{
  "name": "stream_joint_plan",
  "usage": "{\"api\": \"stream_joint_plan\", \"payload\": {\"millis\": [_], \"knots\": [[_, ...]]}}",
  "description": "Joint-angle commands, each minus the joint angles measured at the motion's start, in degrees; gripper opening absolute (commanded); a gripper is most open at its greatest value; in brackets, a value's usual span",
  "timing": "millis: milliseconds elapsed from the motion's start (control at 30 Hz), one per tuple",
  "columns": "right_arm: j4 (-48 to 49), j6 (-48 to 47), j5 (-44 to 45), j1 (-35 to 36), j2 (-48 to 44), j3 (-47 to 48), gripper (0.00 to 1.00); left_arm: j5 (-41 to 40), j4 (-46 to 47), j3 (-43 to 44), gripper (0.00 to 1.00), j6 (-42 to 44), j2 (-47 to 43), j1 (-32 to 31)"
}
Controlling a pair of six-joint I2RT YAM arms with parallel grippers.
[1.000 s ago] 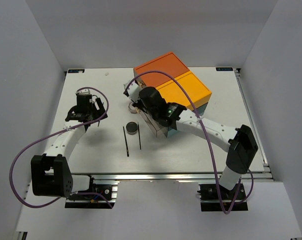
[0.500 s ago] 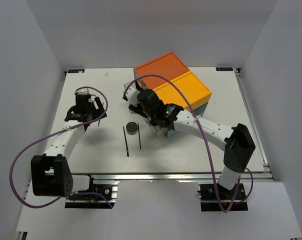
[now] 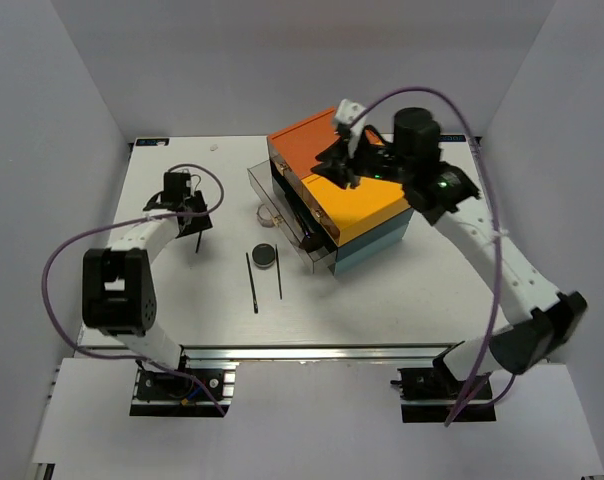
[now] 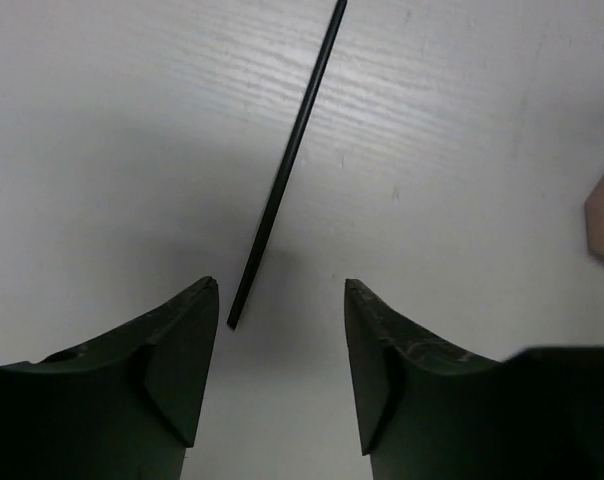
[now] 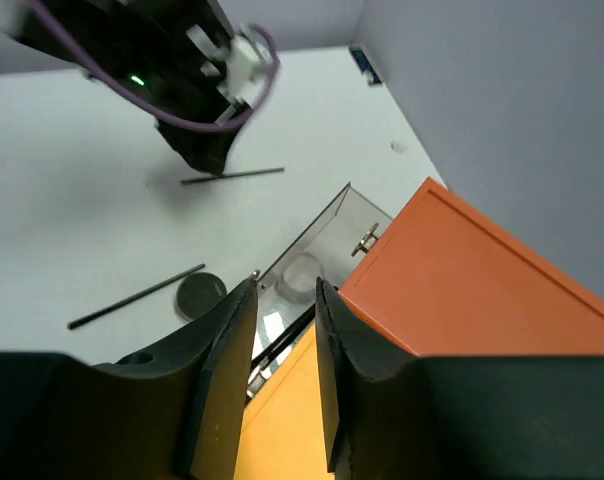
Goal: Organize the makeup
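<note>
left gripper (image 4: 280,300), half-open and empty, straddles the thin black stick (image 4: 287,170) pointing to 1 o'clock, seemingly ready to pinch it; right gripper (image 5: 285,300), narrowly parted, holds nothing.

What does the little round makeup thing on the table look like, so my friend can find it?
Find the big orange and yellow drawer box at the back of the white table. Just left of its pulled-out drawers, nearer the arms, lies the round black compact. It is a flat dark disc, while the black thin sticks beside it are long and straight.
</note>
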Motion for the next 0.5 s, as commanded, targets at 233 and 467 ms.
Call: {"api": "stream_joint_plan", "payload": {"millis": [233, 467], "knots": [[4.75, 7.35, -13.72, -10.25, -17.22, -17.16, 0.4, -2.18, -3.53, 15.87, 0.6, 6.55, 15.61, 0.44], [6.77, 10.6, -14.69, -18.26, -22.58, -22.87, 0.4, -2.09, -7.22, 19.13, 0.48, 10.16, 20.89, 0.44]]}}
